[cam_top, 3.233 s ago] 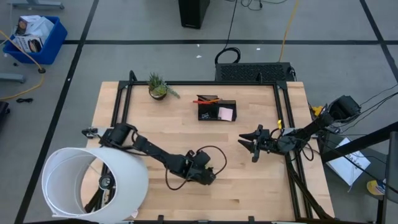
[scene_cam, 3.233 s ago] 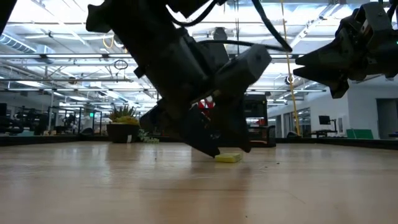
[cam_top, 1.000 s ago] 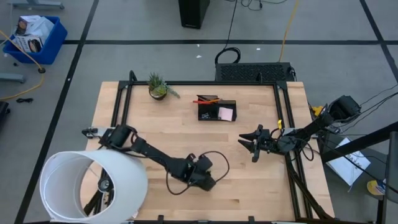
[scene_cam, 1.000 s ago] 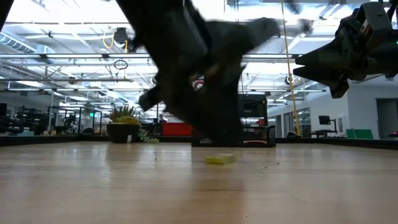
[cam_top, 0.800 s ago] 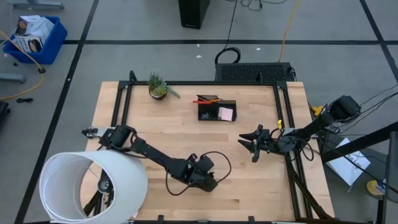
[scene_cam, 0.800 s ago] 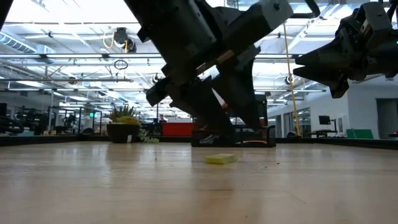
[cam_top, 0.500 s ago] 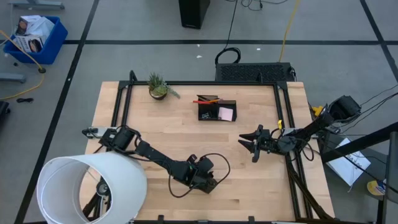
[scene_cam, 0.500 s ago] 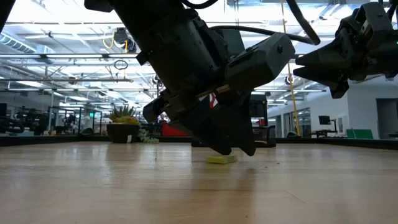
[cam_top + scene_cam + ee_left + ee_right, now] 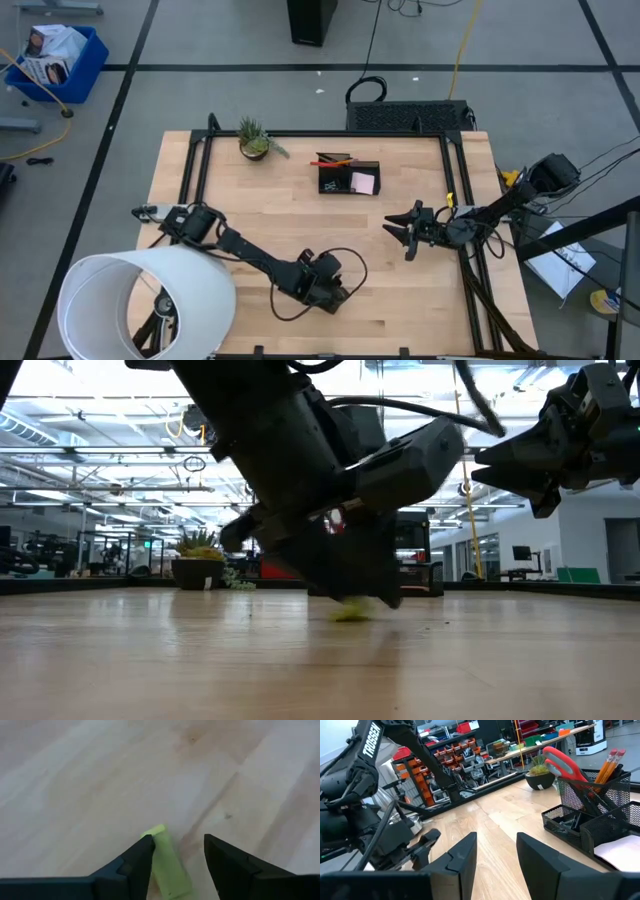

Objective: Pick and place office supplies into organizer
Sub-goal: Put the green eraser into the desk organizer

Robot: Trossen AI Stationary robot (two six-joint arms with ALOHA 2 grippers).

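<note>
One piece left on table (image 9: 250,230): yellow-green piece (image 9: 167,862), 6 o'clock from organizer (image 9: 348,178). Left gripper (image 9: 175,851) has come down, jaws now parted astride piece, not yet gripping; pick seems close. Right gripper (image 9: 404,229) waits at 3 o'clock, jaws apart, empty.

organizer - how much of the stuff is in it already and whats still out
Done: the scissors, pencils and pink notes sit in the organizer. In hand: the left gripper is down at the table, fingers open around a small yellow-green piece not yet gripped. Left: lifting that piece into the organizer. The right gripper waits open, mid-table.
</note>
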